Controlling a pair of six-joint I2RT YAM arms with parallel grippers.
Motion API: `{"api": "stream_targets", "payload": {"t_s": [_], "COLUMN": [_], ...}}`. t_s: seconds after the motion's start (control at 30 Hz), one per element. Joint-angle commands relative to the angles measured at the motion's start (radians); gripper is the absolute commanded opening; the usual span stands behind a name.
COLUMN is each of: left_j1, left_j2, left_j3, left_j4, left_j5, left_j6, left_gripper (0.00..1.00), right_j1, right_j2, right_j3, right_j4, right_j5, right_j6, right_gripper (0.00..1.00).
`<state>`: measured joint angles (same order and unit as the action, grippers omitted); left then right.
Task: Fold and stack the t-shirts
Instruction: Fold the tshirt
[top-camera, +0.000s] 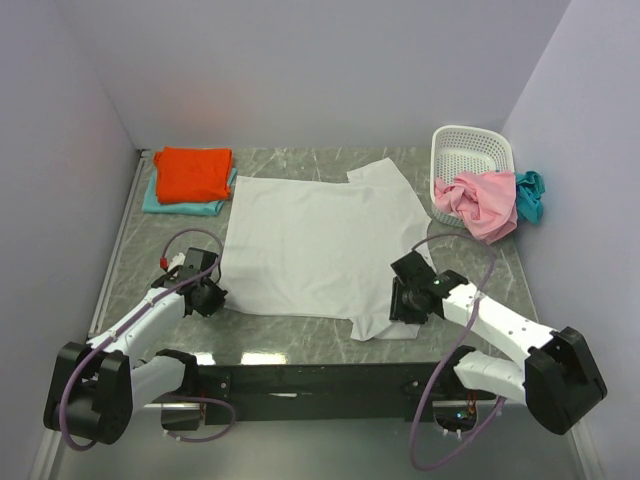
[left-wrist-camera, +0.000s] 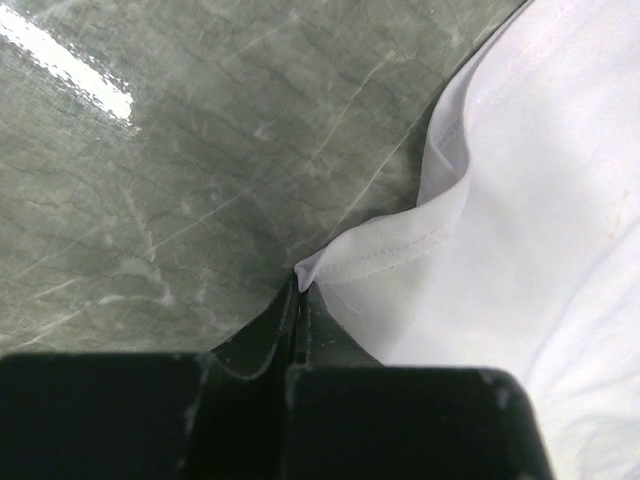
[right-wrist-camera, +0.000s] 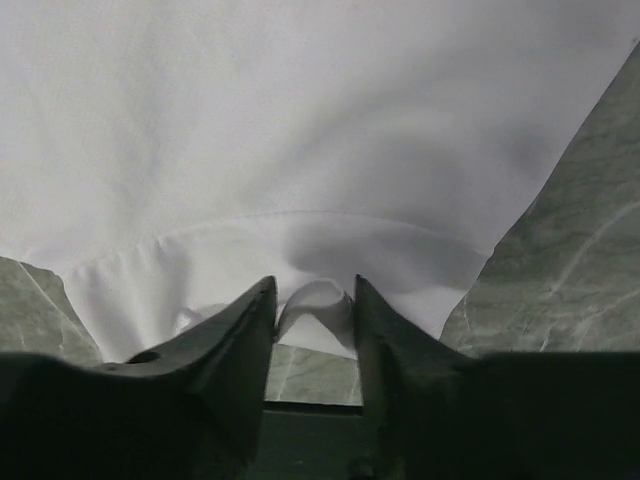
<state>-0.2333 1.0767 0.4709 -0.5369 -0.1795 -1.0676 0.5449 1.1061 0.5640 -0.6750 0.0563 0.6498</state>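
**White t-shirt** (top-camera: 320, 240): large, spread flat across the middle of the grey marbled surface (top-camera: 300, 330). One sleeve points to the far right, the other lies at the near right edge.

**Left pincer** (top-camera: 207, 295): at the shirt's near-left corner. In the left wrist view its fingers (left-wrist-camera: 250, 350) are pressed together with no gap. The hem corner is pinched at their tips and stands slightly raised off the surface.

**Right pincer** (top-camera: 405, 300): over the near-right sleeve. In the right wrist view its fingers (right-wrist-camera: 240, 340) stand narrowly apart. A small rounded loop of the white cloth sits between them and looks unsqueezed.

**Orange-red t-shirt** (top-camera: 193, 172): folded, far left corner, lying on top of the pale aqua t-shirt (top-camera: 160, 203).

**Pink t-shirt** (top-camera: 480, 203): crumpled, far right, spilling over the front of the white basket (top-camera: 470, 150).

**Teal-blue t-shirt** (top-camera: 530, 193): bunched just right of the pink one.
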Motion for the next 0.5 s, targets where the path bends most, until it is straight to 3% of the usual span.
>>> {"api": "stream_targets", "payload": {"t_s": [0.0,0.03,0.1,0.13,0.47], "left_j1": [0.002,0.002,0.002,0.002,0.002], "left_j2": [-0.014,-0.014,-0.015,-0.018,-0.023], "left_j3": [-0.011,-0.011,-0.012,-0.012,0.031], "left_j4": [0.006,0.008,0.006,0.008,0.02], "left_j5": [0.02,0.023,0.029,0.031,0.084], "left_j6": [-0.008,-0.006,-0.006,-0.006,0.018], "left_gripper": [0.01,0.01,0.01,0.01,0.01], "right_j1": [-0.007,-0.005,-0.007,-0.007,-0.011], "right_j2": [-0.057,-0.061,-0.074,-0.08,-0.097], "right_j3": [-0.019,-0.021,-0.012,-0.006,0.151], "right_j4": [0.028,0.023,0.008,0.002,-0.064], "right_j5": [-0.023,0.002,0.022,0.031,0.115], "right_j6": [0.03,0.034,0.037,0.037,0.025], "right_gripper": [0.42,0.22,0.11,0.0,0.0]}}
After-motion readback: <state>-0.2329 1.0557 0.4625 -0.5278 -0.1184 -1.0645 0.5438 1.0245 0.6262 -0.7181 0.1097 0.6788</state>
